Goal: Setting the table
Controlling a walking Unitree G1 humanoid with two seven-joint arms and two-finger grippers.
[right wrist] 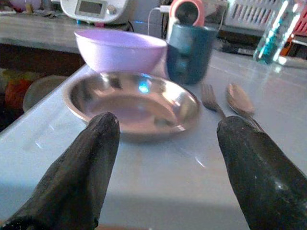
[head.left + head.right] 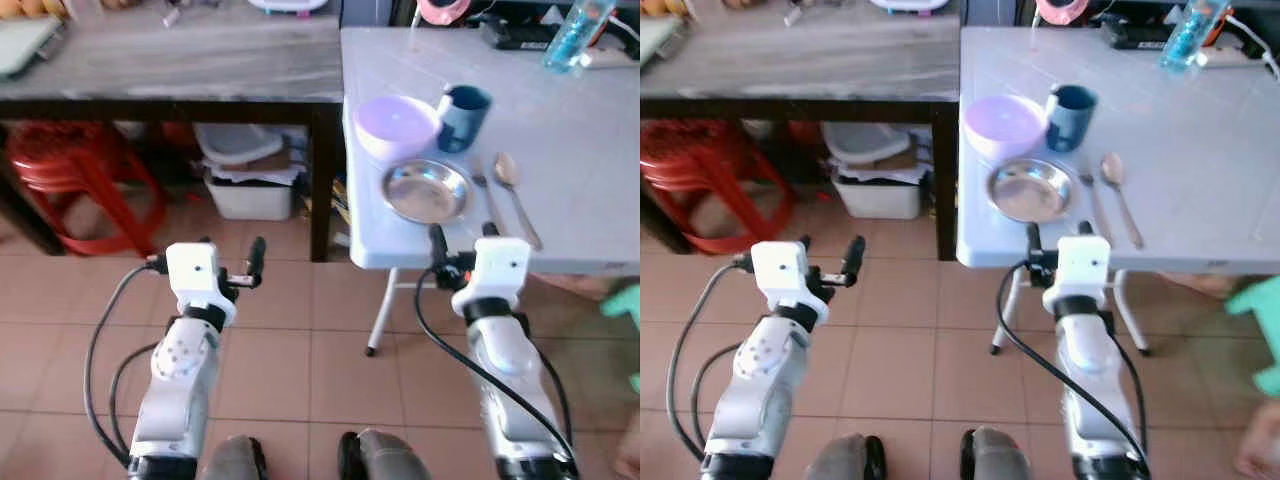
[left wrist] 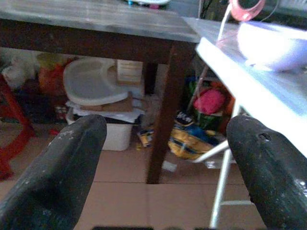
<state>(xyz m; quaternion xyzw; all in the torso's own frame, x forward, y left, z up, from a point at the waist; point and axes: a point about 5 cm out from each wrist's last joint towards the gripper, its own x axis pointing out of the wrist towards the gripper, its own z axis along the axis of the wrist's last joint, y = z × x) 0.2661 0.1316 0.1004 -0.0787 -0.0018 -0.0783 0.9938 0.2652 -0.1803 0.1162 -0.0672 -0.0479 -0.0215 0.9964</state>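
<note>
**On the white table's near corner, a place setting in a tight cluster**

Near the front left corner of the white folding table (image 2: 590,150) sits a shallow, shiny steel plate (image 2: 426,190), round with a raised rim and a bright glint in its well. Just behind it stands a pale lilac bowl (image 2: 396,125), deep and smooth-sided, and beside the bowl a dark teal mug (image 2: 463,117) with its handle turned toward the bowl. To the right of the plate lie a metal fork (image 2: 484,190) and a metal spoon (image 2: 514,192), side by side, handles pointing toward the table's front edge, the spoon's bowl face up.

The right gripper (image 2: 461,236) is raised at the table's front edge, level with the plate, its two black fingers spread well apart and holding nothing; its wrist view frames the plate between them. The left gripper (image 2: 228,258) hangs over the tiled floor (image 2: 300,350), away from the table, fingers likewise wide apart and empty.

Left of the white table stands a dark-legged table with a grey marbled top (image 2: 180,60); beneath it are a white plastic bin (image 2: 248,190) and a red stool (image 2: 70,180). A blue-tinted bottle (image 2: 575,35) stands at the white table's far side.
</note>
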